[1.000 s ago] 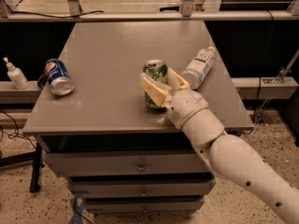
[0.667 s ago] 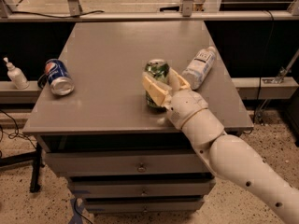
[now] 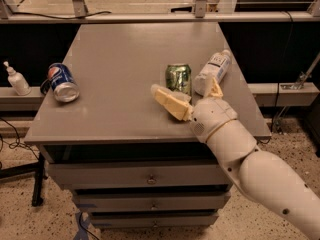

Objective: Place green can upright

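The light green aluminium drink can stands upright on the grey bench, the claw spread open around it. Placing looks done; next comes a clean retreat without nudging it.

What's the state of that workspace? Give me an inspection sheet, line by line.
Surface: grey flat-topped drawer cabinet, top in use.
Job's things: light green aluminium drink can stands upright, right of centre.
Clutter: blue Pepsi can lying on its side near the left edge; white plastic bottle lying just right of the green can.
Grippers: cream two-finger claw open, fingers either side of the green can.
Cables: black cable on the floor, left.
Surroundings: white pump bottle on the left ledge; speckled floor.
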Controlling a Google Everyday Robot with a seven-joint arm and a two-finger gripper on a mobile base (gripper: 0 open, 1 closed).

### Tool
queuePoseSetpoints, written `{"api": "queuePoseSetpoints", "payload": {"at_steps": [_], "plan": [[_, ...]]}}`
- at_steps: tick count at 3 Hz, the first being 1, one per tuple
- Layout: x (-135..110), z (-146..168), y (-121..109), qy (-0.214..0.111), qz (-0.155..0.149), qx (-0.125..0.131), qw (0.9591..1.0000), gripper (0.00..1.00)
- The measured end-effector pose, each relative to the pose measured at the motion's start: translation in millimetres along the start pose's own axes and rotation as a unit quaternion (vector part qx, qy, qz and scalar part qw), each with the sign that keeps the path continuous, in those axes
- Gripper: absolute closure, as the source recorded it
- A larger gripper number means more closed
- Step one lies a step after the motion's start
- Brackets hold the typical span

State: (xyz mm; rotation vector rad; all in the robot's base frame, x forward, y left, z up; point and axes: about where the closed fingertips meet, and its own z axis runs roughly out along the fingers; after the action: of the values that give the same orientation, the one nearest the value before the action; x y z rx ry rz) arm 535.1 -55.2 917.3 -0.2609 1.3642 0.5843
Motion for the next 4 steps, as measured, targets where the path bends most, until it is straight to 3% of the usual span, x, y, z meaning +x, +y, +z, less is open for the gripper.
{"api": "queuePoseSetpoints", "payload": {"at_steps": [2,3,4], "plan": [[-14.1,-12.6,0.1,0.002,-0.013,0.006,0.9999,0.00],[-24.5,-10.0,-8.4,0.022,-0.028,0.006,0.9993,0.00],[-43.7,14.0,-14.6,0.068,-0.050,-0.013,0.9963,0.00]]}}
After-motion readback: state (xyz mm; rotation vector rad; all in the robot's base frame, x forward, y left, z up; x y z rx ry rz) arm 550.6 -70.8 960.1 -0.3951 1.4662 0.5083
